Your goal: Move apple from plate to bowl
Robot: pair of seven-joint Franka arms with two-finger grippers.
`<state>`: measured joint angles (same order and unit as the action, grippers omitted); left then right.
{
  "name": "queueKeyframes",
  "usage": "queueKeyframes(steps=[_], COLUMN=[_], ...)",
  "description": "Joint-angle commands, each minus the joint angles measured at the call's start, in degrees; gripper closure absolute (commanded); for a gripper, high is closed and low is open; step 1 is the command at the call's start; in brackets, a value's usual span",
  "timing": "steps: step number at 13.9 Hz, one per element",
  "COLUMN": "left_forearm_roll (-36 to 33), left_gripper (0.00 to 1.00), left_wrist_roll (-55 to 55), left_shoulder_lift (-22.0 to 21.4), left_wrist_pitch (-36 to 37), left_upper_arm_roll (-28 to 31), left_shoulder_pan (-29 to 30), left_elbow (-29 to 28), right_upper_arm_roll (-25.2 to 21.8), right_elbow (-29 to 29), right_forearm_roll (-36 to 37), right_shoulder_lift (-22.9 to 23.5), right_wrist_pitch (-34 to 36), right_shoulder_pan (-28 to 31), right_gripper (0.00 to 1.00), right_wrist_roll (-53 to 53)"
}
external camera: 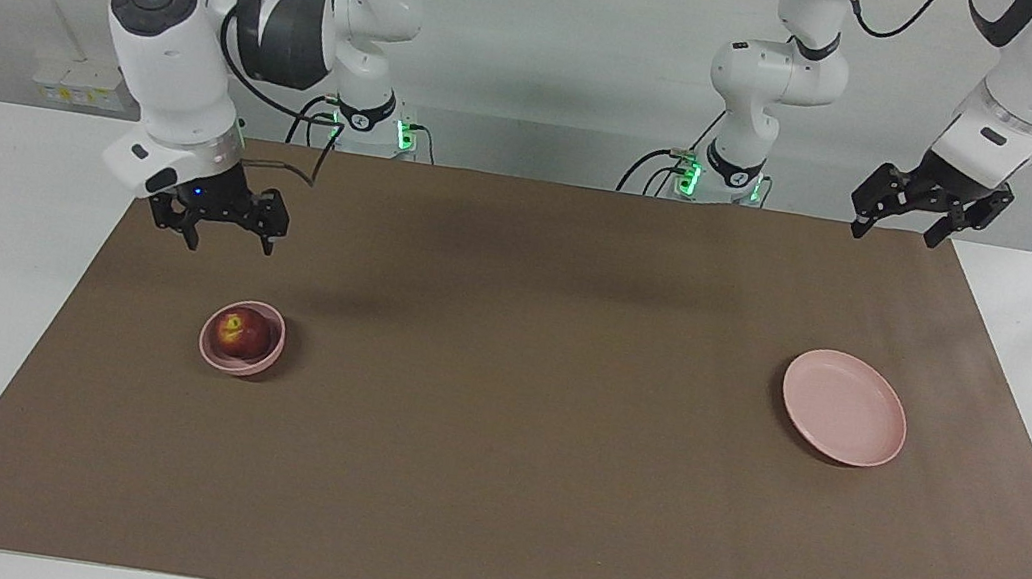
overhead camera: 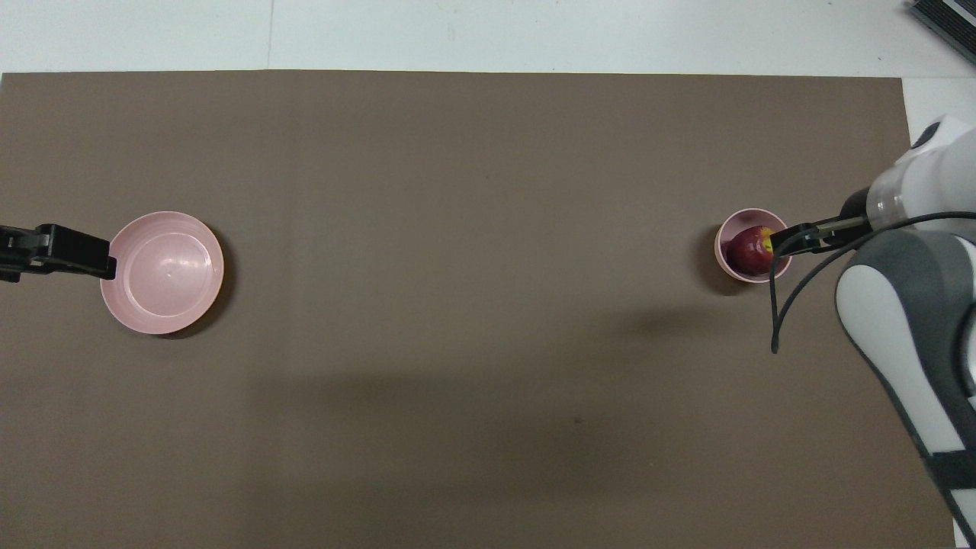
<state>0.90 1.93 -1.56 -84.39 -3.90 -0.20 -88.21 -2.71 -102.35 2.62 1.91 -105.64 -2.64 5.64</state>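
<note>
The dark red apple lies in the small pink bowl toward the right arm's end of the table. It also shows in the overhead view, inside the bowl. My right gripper is open and empty, raised above the mat just beside the bowl; in the overhead view its tip overlaps the bowl's rim. The wide pink plate sits empty toward the left arm's end. My left gripper is open and empty, raised high over the mat's edge at that end.
A brown mat covers most of the white table. The right arm's loose black cable hangs above the mat beside the bowl.
</note>
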Motion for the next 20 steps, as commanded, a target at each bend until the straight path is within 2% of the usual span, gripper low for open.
queueKeyframes(steps=[1, 8, 12, 17, 20], left_forearm_roll=[0.77, 0.77, 0.77, 0.77, 0.77], left_gripper=[0.0, 0.0, 0.0, 0.0, 0.0], left_wrist_roll=[0.35, 0.35, 0.35, 0.35, 0.35], left_shoulder_lift=[0.33, 0.33, 0.33, 0.33, 0.33], left_wrist_pitch=[0.45, 0.45, 0.45, 0.45, 0.45], left_upper_arm_roll=[-0.23, -0.23, -0.23, -0.23, -0.23], left_shoulder_pan=[0.73, 0.73, 0.73, 0.73, 0.73], left_elbow=[0.85, 0.85, 0.85, 0.85, 0.85], right_upper_arm_roll=[-0.1, 0.95, 2.98, 0.44, -2.37], right_elbow=[-0.13, -0.22, 0.57, 10.75, 13.14], right_forearm_roll=[-2.18, -2.27, -2.19, -2.19, -1.39], right_shoulder_lift=[-3.65, -8.32, -9.73, -9.38, -9.2], right_wrist_pitch=[2.98, 10.54, 10.55, 18.96, 21.09], right_shoulder_pan=[0.53, -0.44, -0.35, 0.62, 0.71], right_gripper=[0.0, 0.0, 0.0, 0.0, 0.0], right_wrist_roll=[-1.25, -8.97, -11.09, -9.86, -5.93])
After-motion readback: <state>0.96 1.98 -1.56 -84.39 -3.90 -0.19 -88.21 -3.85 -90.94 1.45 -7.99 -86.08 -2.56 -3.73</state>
